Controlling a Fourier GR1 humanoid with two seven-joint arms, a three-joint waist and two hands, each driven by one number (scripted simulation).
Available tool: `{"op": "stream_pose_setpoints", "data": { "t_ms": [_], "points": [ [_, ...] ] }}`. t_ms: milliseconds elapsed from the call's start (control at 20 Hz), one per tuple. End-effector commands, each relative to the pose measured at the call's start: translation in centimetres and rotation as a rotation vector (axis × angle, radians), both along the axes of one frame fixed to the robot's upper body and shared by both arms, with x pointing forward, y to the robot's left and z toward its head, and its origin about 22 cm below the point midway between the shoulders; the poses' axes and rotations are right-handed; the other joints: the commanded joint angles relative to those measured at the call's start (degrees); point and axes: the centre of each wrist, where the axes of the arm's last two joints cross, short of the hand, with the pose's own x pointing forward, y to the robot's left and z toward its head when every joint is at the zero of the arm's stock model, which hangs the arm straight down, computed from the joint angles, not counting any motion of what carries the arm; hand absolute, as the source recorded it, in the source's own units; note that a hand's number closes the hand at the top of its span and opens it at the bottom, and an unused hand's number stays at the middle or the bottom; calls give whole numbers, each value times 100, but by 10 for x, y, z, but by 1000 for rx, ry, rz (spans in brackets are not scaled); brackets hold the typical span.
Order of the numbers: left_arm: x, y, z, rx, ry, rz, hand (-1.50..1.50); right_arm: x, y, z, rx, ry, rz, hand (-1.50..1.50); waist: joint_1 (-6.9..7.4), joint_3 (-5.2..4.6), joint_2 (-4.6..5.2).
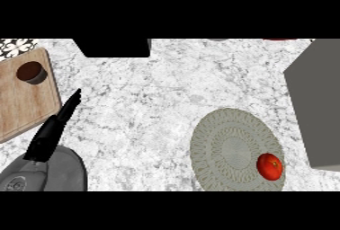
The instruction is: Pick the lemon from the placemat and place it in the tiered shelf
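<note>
Lemon (269, 166), shown here as red round fruit, lies on round grey placemat (229, 150), near its lower right rim. Left hand (51, 130) at left, fingers straight, holding nothing; right hand out of view. Pick not yet begun. Next: reach, grasp fruit, carry to grey tiered shelf (317, 103) just right. No legible writing.

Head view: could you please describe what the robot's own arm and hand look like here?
Only the left side shows. The forearm is a rounded, smooth grey shell with a small circular marking near the lower edge. The left hand is plain black, slim, and tapers to a narrow tip. No cables or lettering are visible. The right hand is out of view.
</note>
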Motion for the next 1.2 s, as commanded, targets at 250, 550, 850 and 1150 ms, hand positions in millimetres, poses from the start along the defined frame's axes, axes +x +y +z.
{"op": "stream_pose_setpoints", "data": {
  "t_ms": [250,550,850,1150],
  "points": [
    [3,7,11,12,9,-11,0,19,-69,-36,75,69,65,150,32,2,8],
    [21,-16,10,-14,1,-7,0,30,-75,-99,113,95,78,150,13,3,17],
    [2,18,-8,-12,10,15,0,25,-93,-127,67,126,-7,150,11,0,8],
    [4,5,0,-9,-5,-1,0,35,-114,-140,289,81,-34,150,29,1,12]
  ]
}}
